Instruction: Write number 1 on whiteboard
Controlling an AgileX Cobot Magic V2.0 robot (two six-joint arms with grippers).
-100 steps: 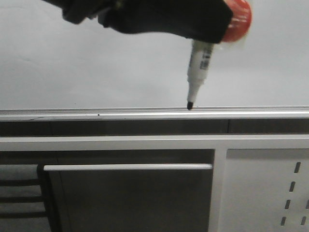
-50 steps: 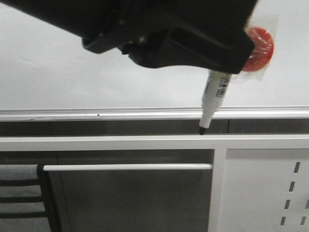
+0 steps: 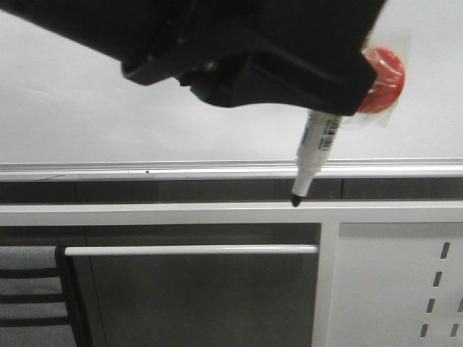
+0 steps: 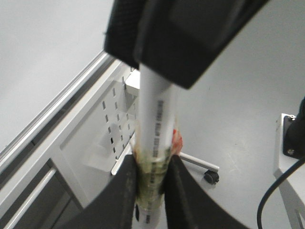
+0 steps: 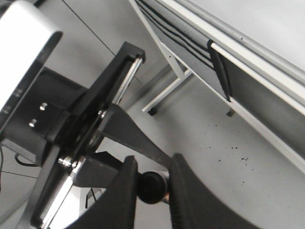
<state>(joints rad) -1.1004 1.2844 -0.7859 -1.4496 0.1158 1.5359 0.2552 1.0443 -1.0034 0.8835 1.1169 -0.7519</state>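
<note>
One marker [image 3: 315, 148]: clamped in the left tool [image 4: 151, 188], tip low centre, below the rail
Whiteboard [image 3: 87, 123]: upper half of the front view, blank
Right tool [image 5: 151, 187]: closed on a dark round object

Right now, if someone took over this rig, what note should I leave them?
Left pincer: shut on the marker, uncapped, tip pointing down.
Right pincer: closed around a small dark round object; what it is cannot be told.
Marker tip sits below the silver rail, off the whiteboard.
Done: marker gripped.
Left: the number 1 is not on the visible part of the board; raise the tip onto the board and draw the stroke.
</note>
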